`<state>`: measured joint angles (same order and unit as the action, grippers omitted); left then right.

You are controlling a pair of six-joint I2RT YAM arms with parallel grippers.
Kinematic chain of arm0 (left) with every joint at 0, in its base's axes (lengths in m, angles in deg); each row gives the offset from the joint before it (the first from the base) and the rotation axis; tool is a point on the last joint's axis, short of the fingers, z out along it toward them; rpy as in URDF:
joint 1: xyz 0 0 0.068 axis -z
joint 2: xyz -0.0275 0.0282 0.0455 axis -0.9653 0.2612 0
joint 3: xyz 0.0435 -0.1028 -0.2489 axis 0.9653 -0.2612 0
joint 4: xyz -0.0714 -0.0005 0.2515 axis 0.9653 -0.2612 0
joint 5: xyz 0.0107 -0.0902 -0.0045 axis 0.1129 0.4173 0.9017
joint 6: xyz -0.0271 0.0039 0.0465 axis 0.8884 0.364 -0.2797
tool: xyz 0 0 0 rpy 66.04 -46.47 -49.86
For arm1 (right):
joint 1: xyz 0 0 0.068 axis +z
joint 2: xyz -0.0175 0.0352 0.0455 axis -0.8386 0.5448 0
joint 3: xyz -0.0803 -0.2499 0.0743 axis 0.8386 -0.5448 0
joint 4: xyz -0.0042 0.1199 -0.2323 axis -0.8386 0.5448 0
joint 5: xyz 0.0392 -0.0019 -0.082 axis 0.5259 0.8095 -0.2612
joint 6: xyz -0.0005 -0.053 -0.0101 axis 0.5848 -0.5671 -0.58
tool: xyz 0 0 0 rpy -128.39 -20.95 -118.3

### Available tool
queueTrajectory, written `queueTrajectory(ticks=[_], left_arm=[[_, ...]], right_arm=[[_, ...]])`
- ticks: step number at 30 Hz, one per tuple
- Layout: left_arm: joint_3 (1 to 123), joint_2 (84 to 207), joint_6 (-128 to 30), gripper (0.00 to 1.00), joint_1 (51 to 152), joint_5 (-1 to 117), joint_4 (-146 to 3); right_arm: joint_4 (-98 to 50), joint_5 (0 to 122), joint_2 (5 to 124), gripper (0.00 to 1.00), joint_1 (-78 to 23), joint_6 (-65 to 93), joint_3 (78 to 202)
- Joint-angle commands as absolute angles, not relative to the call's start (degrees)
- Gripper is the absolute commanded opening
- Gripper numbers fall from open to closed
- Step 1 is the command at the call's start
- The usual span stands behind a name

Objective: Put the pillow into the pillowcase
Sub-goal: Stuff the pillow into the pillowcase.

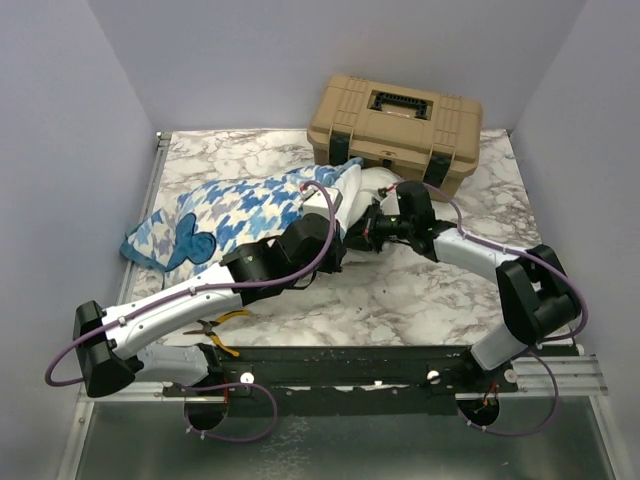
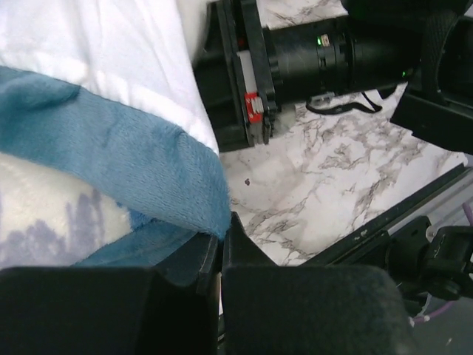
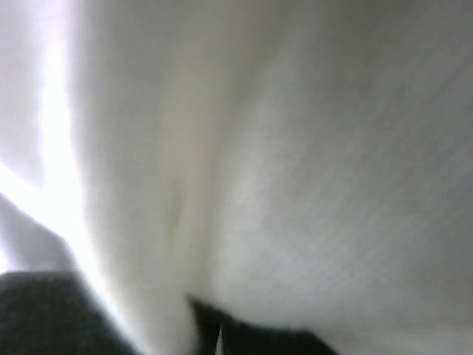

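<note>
Stuffing is the step I am doing now. The pillow (image 1: 378,186) is poking out of the mouth of the pillowcase (image 1: 240,205), lying on the table (image 1: 400,290) near the tan toolbox (image 1: 395,125). My left pincer (image 2: 220,242) is pinching the blue frilled edge tight. My right pincer (image 3: 213,331) is squeezing shut on white cloth, the pillow I think. Next I am thinking of pushing it deeper while holding the mouth open.

Blue houndstooth pillowcase (image 1: 245,205) with white pillow (image 1: 378,184) end at its mouth
</note>
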<state>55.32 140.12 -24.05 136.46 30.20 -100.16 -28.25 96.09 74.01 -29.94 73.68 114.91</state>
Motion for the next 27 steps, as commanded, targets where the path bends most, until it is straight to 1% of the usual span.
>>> queueTrajectory(ticks=[1,6,9,13,17,19,22,27], left_arm=[[59.46,140.37,-28.16,0.00,137.28,41.41,-94.60],[62.83,143.71,-29.12,0.00,137.26,45.00,-88.52],[67.26,146.78,-29.58,0.00,137.27,46.83,-86.04],[73.79,149.03,-30.09,0.00,137.35,49.03,-84.40],[76.55,149.19,-29.53,0.00,137.44,51.92,-83.08],[76.58,148.17,-29.40,0.00,137.44,51.07,-82.54],[75.18,146.05,-30.27,0.00,137.36,47.70,-82.37],[72.59,142.77,-30.88,0.00,137.31,38.59,-82.43]], right_arm=[[-56.31,98.60,76.50,0.00,-29.57,86.77,118.53],[-70.52,102.04,80.91,0.00,-26.53,93.22,118.82],[-75.75,103.47,84.27,0.00,-22.10,95.74,120.63],[-87.72,105.94,89.55,0.00,-18.75,100.29,121.96],[-90.01,109.65,94.32,0.00,-15.85,100.56,124.38],[-91.64,112.34,96.70,0.00,-14.33,101.01,126.02],[-98.31,114.06,98.36,0.00,-12.88,104.62,126.20],[-116.70,116.82,99.67,0.00,-12.32,116.40,127.66]])
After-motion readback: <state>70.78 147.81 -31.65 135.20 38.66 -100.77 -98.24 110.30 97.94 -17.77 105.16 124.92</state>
